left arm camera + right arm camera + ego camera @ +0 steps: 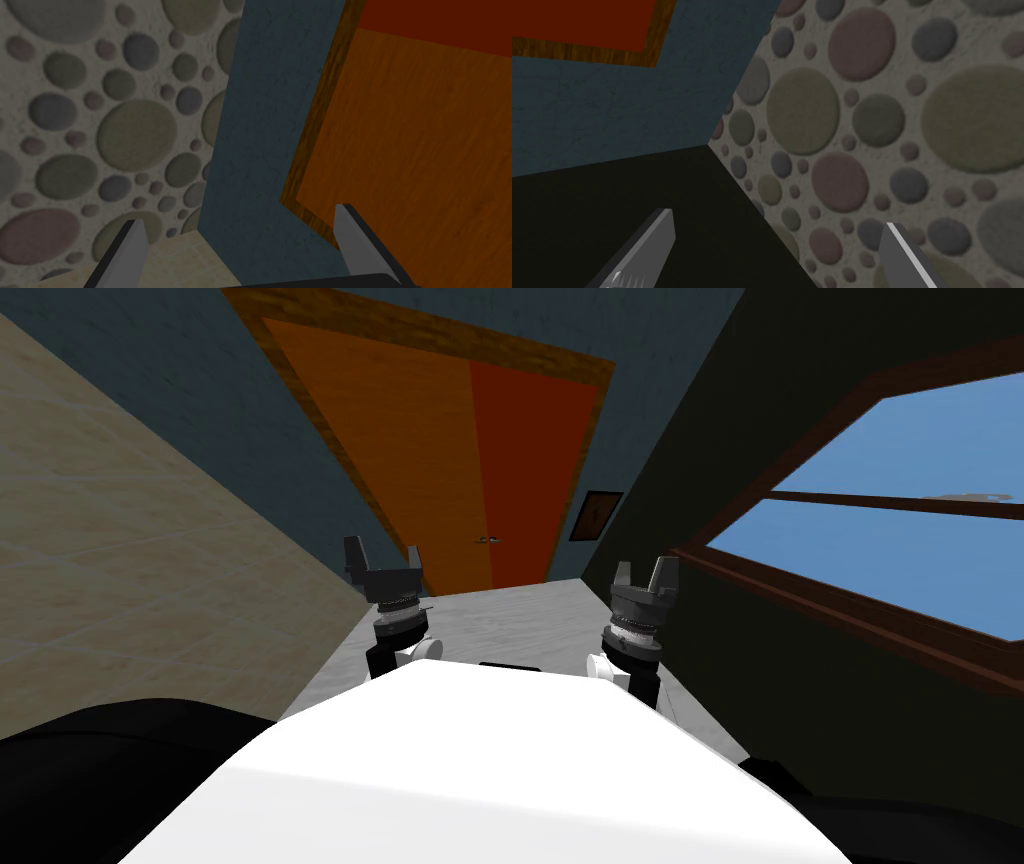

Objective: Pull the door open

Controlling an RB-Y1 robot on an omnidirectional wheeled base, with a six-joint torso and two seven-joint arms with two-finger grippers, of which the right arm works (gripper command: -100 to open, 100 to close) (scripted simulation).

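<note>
- The door [450, 458] stands in the upper middle of the head view, at the far end of a narrow hallway. It is orange, with a darker red strip down its right side.
- A brown wooden door frame [300, 398] runs round it, and the door sits flush inside the frame.
- A small dark handle [487, 540] shows low on the door, where the two colours meet.
- The left pincer [383, 556] is held up at centre-left of the head view, fingers spread, well short of the door and touching nothing.
- In the left wrist view the left pincer [240, 240] is spread wide. Beyond its fingers are a corner of the door [415, 150], the frame [310, 150], a blue-grey wall [260, 125] and a pebble-patterned surface [100, 100].
- The right pincer [643, 573] is held up at centre-right of the head view, also spread and holding nothing.
- In the right wrist view the right pincer [779, 245] is spread apart in front of a dark wall [637, 200].
- A pale grey floor [520, 618] runs from the pincers to the door.
- A tan wall [130, 538] fills the left of the head view.
- A window [880, 518] showing blue sky lies at the right, and a small picture frame [596, 515] hangs just right of the door.
</note>
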